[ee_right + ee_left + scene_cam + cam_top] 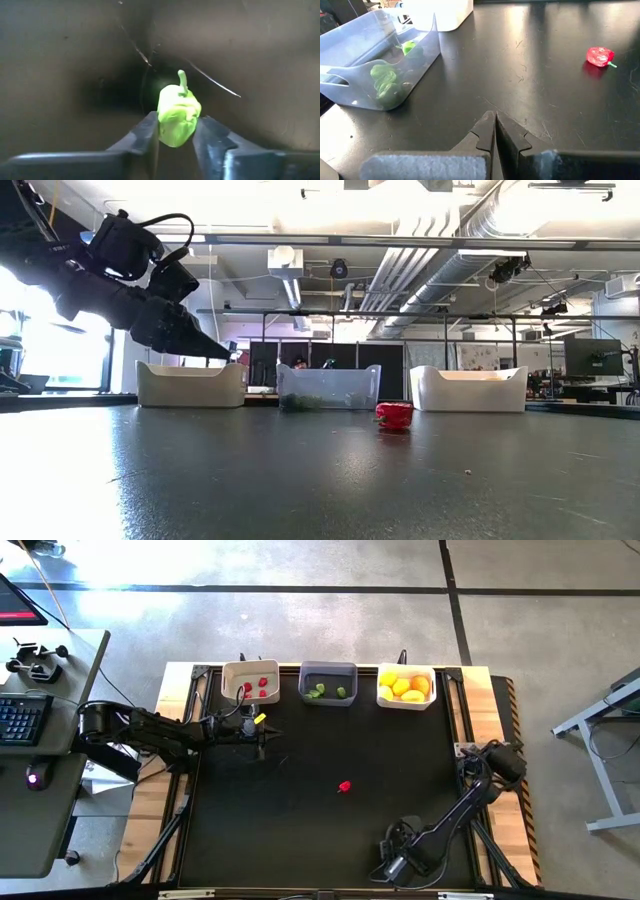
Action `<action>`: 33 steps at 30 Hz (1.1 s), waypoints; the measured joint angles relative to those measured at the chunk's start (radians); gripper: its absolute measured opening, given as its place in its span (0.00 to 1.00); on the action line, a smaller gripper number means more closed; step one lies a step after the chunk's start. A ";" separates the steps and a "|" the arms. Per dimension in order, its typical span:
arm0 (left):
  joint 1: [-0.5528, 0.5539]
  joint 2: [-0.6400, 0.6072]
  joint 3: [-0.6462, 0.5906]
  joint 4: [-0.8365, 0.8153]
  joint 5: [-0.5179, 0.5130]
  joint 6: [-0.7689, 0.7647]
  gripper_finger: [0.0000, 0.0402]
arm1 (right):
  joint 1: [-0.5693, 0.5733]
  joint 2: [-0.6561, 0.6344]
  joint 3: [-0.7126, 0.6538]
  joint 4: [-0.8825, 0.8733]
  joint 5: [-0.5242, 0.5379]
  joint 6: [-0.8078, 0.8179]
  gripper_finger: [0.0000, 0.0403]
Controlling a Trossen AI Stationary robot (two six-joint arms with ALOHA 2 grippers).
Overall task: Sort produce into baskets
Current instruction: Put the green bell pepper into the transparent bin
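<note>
Three baskets stand in a row at the far edge. The cream-white one (250, 681) holds red pieces, the dark grey one (328, 683) green pieces, and the white one (406, 687) yellow-orange pieces. One red piece (345, 786) lies on the black mat near the middle; it also shows in the low view (394, 415). My left gripper (263, 745) is shut and empty, above the mat just in front of the cream-white basket. My right gripper (390, 865) is near the table's near right corner, shut on a small green pepper-shaped piece (177, 117). My right gripper pinches the green piece by its two sides (161, 125) between its two fingers (212, 135). The fingers come from above, pointing down at the mat. The piece's stem (182, 82) points away from the fingers. I cannot tell whether the piece rests on the mat or is lifted.
The black mat (300, 830) lies open between the baskets and the near edge. Wooden borders run along the table's left and right sides. A desk with a keyboard (22, 718) stands off the table's left side.
</note>
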 joint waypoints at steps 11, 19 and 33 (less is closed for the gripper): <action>0.000 0.000 0.000 0.000 0.000 0.000 0.01 | -0.085 0.000 0.102 -0.094 0.132 -0.205 0.08; 0.000 0.000 0.000 0.000 0.000 0.000 0.01 | -0.240 0.000 0.223 -0.171 0.460 -0.481 0.10; 0.000 0.000 0.000 0.000 0.000 0.000 0.01 | -0.717 0.000 0.272 0.126 0.659 -1.321 0.09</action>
